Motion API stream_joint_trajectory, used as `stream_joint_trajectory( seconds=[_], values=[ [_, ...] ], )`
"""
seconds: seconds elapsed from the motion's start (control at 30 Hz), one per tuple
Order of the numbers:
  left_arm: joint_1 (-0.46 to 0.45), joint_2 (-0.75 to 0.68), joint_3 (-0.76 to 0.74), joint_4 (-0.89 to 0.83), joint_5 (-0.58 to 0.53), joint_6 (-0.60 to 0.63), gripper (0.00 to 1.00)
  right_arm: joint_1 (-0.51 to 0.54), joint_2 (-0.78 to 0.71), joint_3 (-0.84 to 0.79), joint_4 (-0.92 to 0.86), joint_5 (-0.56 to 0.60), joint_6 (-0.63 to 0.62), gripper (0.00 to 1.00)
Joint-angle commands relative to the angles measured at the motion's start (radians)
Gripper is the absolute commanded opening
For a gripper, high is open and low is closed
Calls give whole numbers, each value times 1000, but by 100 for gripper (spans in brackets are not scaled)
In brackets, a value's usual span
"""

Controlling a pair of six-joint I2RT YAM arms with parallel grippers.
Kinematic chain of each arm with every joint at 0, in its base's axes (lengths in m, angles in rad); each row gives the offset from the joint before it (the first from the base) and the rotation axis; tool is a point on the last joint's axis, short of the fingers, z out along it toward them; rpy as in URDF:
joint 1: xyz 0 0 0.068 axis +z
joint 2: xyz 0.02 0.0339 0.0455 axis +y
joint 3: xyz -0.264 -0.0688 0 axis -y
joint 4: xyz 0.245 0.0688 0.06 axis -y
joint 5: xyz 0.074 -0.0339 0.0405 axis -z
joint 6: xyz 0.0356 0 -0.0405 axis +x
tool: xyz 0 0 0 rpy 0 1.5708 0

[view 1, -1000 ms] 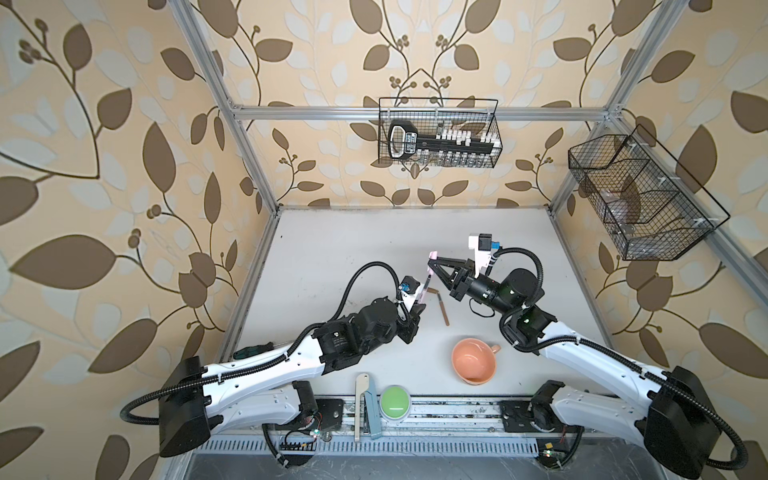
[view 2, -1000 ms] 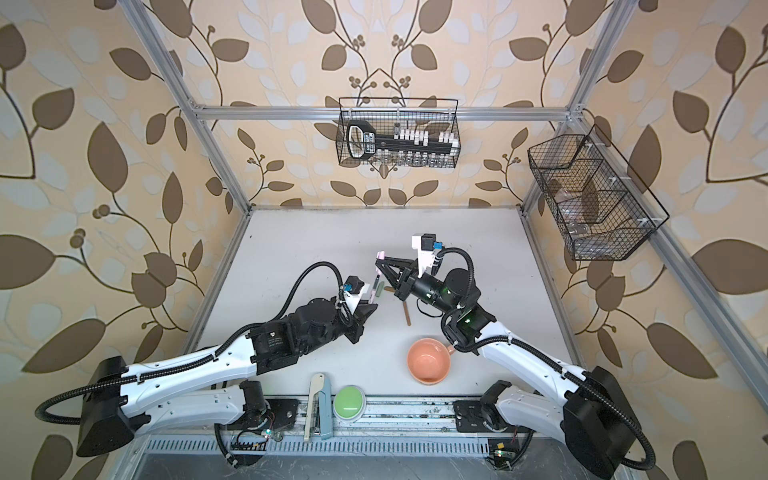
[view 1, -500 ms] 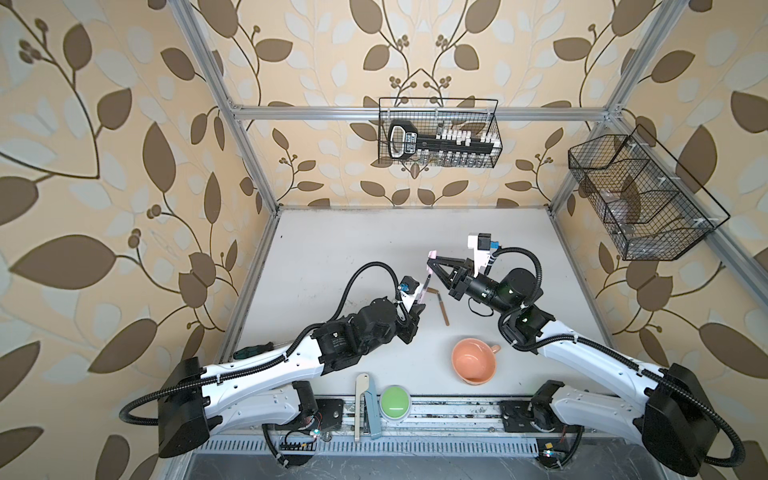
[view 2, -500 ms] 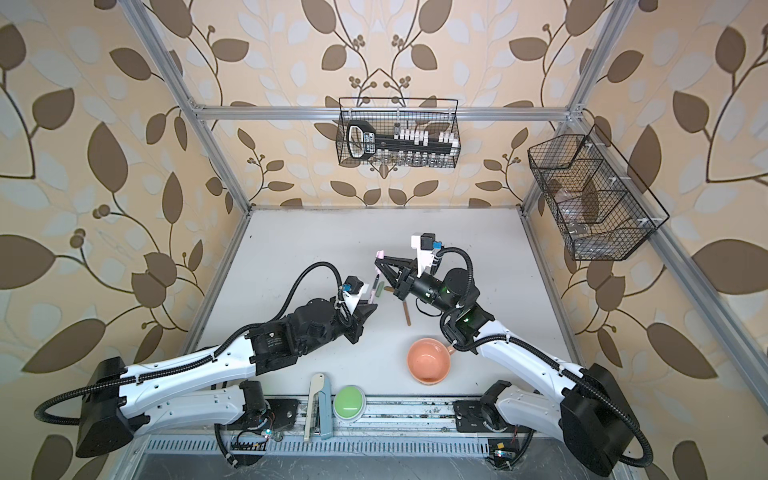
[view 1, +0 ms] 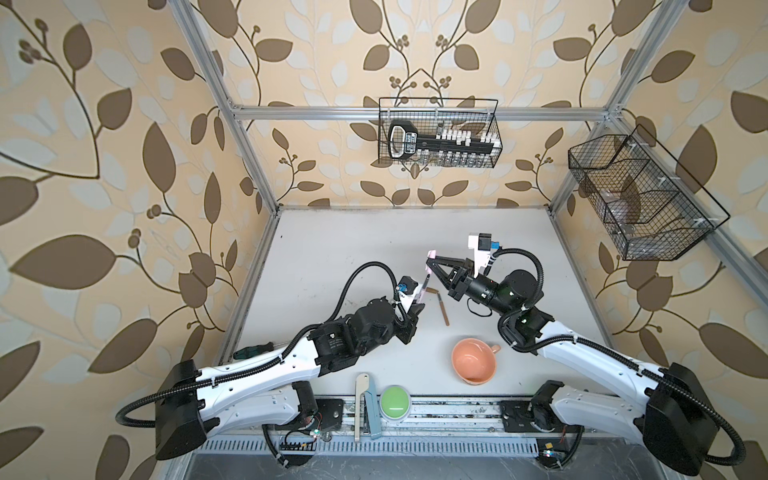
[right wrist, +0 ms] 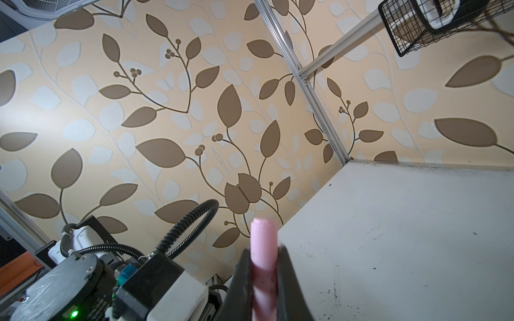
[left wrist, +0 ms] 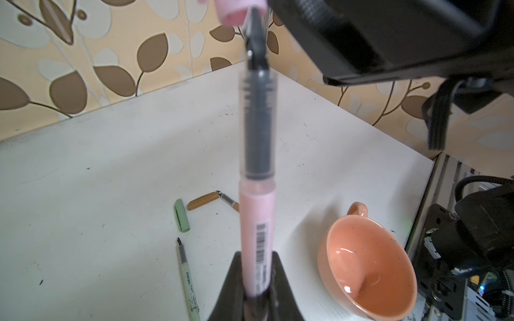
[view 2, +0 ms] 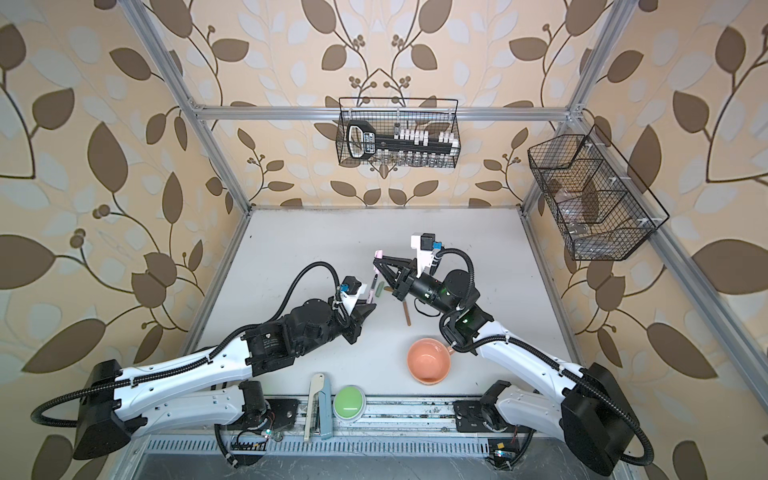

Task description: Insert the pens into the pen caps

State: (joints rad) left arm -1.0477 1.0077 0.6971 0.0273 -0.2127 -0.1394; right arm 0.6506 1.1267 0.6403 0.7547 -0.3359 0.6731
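Left claw [left wrist: 257, 268]: clenching the lower barrel of the pale pink pen [left wrist: 257, 216], whose dark tip is pointing away from the claw.
Right claw [right wrist: 264, 258]: clenching the pale pink cap [right wrist: 264, 241], holding it above the bench [left wrist: 111, 166].
Tip to cap: the tip is sitting right at the cap's mouth; whether it is inside cannot be told.
Bench items: pale green cap [left wrist: 182, 215], tan-brown cap [left wrist: 203, 200], grey-green pen [left wrist: 187, 278] and tan-brown pen [view 1: 444, 307] are lying loose near the orange cup [left wrist: 367, 266].

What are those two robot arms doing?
They're putting a cap on a pen. The left gripper holds the pink pen by its back end, and the right gripper holds the pink cap right at the pen's tip. The green pen and brown pen lie uncapped on the table.
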Motion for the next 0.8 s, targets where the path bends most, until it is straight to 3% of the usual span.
stream_joint_trajectory(
  seconds=[0.0, 0.37, 0.77],
  values=[
    [-3, -27, -5, 69, -1, 9, 0, -2, -29, 18, 0, 21, -4, 4],
    [-3, -15, 1, 62, 14, 9, 0, -1, 12, 61, 80, -2, 12, 3],
    [-4, -26, -1, 63, 6, 17, 0, 13, 34, 58, 55, -3, -2, 3]
  ],
)
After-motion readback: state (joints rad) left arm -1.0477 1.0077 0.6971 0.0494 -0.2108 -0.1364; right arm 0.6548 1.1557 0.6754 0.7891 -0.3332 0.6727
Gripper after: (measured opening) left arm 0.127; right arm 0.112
